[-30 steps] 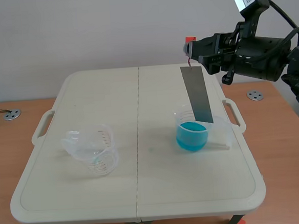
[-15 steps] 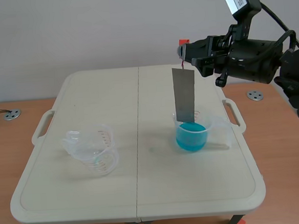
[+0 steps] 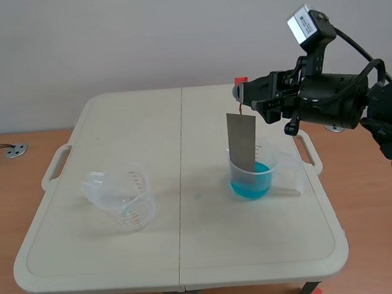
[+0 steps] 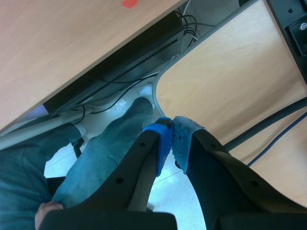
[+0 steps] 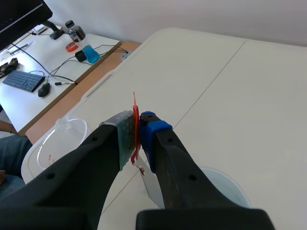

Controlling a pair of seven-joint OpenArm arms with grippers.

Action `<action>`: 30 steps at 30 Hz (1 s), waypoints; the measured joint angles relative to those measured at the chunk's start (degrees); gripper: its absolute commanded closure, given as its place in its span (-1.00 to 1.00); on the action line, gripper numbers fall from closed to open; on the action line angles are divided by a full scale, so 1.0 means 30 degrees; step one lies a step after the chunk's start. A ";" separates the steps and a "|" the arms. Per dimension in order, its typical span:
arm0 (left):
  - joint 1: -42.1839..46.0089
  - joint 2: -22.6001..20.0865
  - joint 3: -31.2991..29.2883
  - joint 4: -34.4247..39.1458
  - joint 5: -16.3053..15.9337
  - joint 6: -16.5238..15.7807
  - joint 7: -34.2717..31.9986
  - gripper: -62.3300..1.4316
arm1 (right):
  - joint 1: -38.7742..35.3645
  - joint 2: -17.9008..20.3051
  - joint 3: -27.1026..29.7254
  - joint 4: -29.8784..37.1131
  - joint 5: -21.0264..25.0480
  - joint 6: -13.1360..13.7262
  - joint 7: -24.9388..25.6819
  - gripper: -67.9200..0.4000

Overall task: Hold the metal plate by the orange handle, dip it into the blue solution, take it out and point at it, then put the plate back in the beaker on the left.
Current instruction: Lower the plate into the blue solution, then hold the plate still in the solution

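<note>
The right pincer [image 3: 240,90] is clamped on the orange handle [image 5: 135,122], a thin flat tab pinched upright between its grey-green pad and its blue pad. It sits above the right half of the bench [image 3: 190,255], and its arm comes in from the right with the wrist camera raised above it. Below the handle a short red wire [image 3: 239,107] carries the metal plate [image 3: 242,142], a plain grey strip hanging almost straight down. The plate's lower end is inside the clear beaker [image 3: 267,157], which stands on the right half of the bench, a little right of the centre seam. Seen through the beaker's wall, the plate's bottom edge reaches the blue solution [image 3: 256,185]; how deep it goes I cannot tell. The solution fills roughly the lower half of that beaker.

Well apart, on the left half of the bench, stands the left beaker [image 3: 122,199]. It is clear, with red measuring marks and a faint bluish-green trace at its bottom.

The left pincer [image 4: 171,139] is outside the scene view. Its own camera shows it closed on nothing, the blue and grey-green pads meeting. It is off the bench and over the floor, with a wooden surface [image 4: 230,72], some cables [image 4: 124,76] and a person's leg in jeans [image 4: 110,153] beyond it.
</note>
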 measured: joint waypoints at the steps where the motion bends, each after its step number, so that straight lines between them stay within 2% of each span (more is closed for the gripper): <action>1: 0.0000 0.0000 0.0000 0.0000 0.0000 0.0000 0.0000 0.90 | 0.0000 0.0000 0.0000 -0.0058 -0.0022 0.0000 0.0007 0.95; 14: 0.0000 0.0000 0.0000 0.0000 0.0000 0.0000 0.0000 0.90 | -0.0044 0.0000 0.0000 -0.1428 -0.2135 0.0015 0.0823 0.95; 30: 0.0000 0.0000 0.0000 0.0000 0.0000 0.0000 0.0000 0.90 | -0.0044 0.0000 0.0000 -0.1421 -0.2492 0.0015 0.0874 0.95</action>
